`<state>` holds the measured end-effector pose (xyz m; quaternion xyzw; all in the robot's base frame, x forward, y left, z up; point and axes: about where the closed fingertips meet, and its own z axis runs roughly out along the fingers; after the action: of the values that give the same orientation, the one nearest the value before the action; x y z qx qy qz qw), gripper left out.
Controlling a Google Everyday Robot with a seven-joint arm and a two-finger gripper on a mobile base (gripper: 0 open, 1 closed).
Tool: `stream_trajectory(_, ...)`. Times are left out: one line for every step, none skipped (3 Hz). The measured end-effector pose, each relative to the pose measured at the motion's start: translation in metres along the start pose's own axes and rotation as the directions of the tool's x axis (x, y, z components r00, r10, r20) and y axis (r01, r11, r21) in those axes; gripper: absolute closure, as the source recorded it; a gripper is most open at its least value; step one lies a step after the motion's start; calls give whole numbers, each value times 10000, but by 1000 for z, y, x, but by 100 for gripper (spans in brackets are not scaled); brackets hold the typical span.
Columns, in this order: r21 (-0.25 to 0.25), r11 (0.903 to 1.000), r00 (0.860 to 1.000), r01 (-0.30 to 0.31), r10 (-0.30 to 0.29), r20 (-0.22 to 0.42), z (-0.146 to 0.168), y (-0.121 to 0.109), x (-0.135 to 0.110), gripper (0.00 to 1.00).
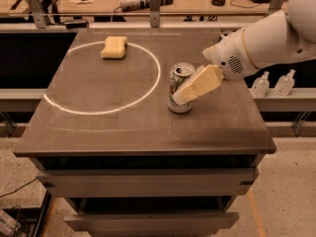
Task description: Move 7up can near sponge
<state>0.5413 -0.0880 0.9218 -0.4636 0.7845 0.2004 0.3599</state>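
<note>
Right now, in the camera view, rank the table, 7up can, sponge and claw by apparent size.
1. table
2. 7up can and claw, which overlaps the can in view: they look alike, so unranked
3. sponge, though it sits farther from the camera

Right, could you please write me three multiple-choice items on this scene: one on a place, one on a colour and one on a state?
1. Where is the sponge?
A. at the far edge of the white ring
B. touching the can
C. on the floor

2. What colour is the sponge?
A. blue
B. pale yellow
C. red

3. How does the can stand?
A. on its side
B. crushed flat
C. upright

Answers:
1 A: it lies on the ring's far arc, well apart from the can.
2 B: it is a pale yellow block on the dark table.
3 C: its silver top faces up, with the gripper overlapping its right side in view.
</note>
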Motion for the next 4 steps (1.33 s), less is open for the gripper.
stream_trajectory(-33,10000,9997,52,-51,225,16,3,-5,0)
stream_trajectory(65,9999,9993,149,-151,345,30,4,-2,0)
stream_trajectory(211,9992,9976,353,-365,593,40,2,-1,16)
stream_trajectory(324,9981,9951,529,-553,815,43,1,2,39)
